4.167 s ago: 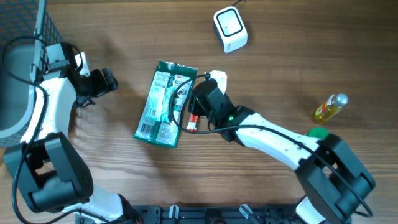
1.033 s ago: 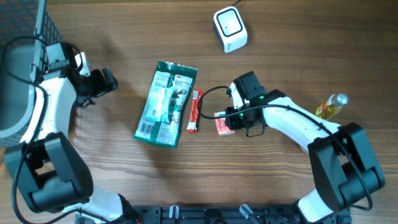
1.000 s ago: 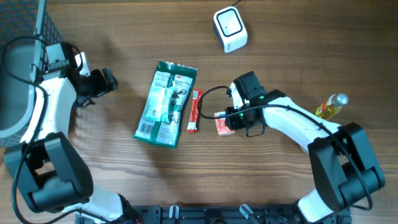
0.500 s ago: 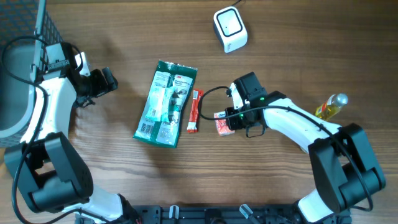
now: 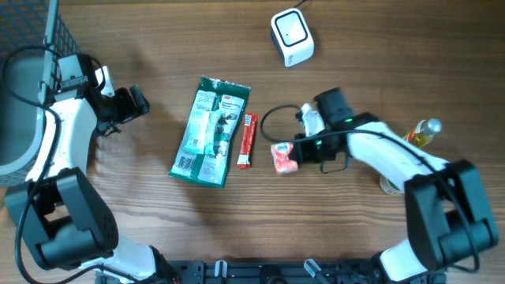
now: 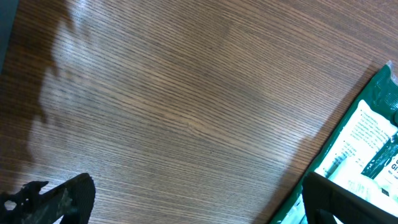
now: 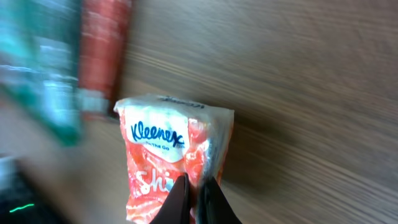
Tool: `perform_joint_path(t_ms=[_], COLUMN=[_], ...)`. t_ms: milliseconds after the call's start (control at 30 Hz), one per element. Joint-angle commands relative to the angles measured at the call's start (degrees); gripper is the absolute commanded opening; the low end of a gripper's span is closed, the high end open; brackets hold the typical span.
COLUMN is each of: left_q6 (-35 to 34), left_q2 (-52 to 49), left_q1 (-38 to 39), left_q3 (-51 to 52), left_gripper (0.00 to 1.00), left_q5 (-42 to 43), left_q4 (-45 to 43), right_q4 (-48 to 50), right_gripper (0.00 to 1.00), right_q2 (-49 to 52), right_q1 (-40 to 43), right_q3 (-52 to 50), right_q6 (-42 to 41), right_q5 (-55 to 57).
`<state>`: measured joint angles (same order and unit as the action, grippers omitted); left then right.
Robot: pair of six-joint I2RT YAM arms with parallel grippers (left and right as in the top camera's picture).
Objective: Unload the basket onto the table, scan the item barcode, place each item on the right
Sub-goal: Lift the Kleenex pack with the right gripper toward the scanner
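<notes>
The right gripper (image 7: 194, 186) has its two fingers pressed together. They are closed on the near edge of the tissue pack (image 7: 168, 155), and it looks like they pinch a thin bit of the wrapper there. From the wrist camera the pack reaches straight out in front of the fingers, so its long side points away from the gripper. The side with the brand name faces the camera. I cannot see a barcode on that side, so it may be on the back or on a side that is hidden.

From above, the pack sits just to the left of the right gripper, near the middle of the surface (image 5: 355, 63). I cannot tell if the pack rests on the wood or hangs a little above it.

A thin red stick (image 5: 248, 140) lies just past the pack. A big green packet (image 5: 210, 130) lies beside the stick, and both are flat on the wood.

The white scanner (image 5: 292, 36) is at the far edge, well apart from the pack and almost straight behind it. My guess is that the pack must go up to it and be turned until the barcode faces it.

The left gripper (image 5: 134, 102) is wide apart and holds nothing. It is far off on the other side of the green packet, so the right arm is much nearer to both the pack and the scanner.
</notes>
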<state>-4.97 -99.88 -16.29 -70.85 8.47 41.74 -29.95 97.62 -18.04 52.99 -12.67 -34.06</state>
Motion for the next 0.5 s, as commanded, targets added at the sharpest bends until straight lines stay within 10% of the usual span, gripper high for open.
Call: perform_joint_path(t_ms=[0,133,467], left_q6=[0.48,0.48,0.48], left_q2=[-0.44,-0.44,-0.44], left_q1=[-0.55,-0.55,-0.55], left_q3=[0.42,0.42,0.42], left_gripper=[1.00,1.00,1.00], left_q5=[0.48,0.48,0.48], left_q4=[0.02,0.02,0.02], right_q4=[4.70,10.93,11.15], right_gripper=[0.04,0.04,0.04], right_q2=[-3.50,-3.50,-4.92], right_q1=[5.57,6.49,6.49], right_q3=[0.37,0.37,0.37], right_q6=[2.19,1.92,-5.73], right_q5=[-37.97,-58.66,-58.90])
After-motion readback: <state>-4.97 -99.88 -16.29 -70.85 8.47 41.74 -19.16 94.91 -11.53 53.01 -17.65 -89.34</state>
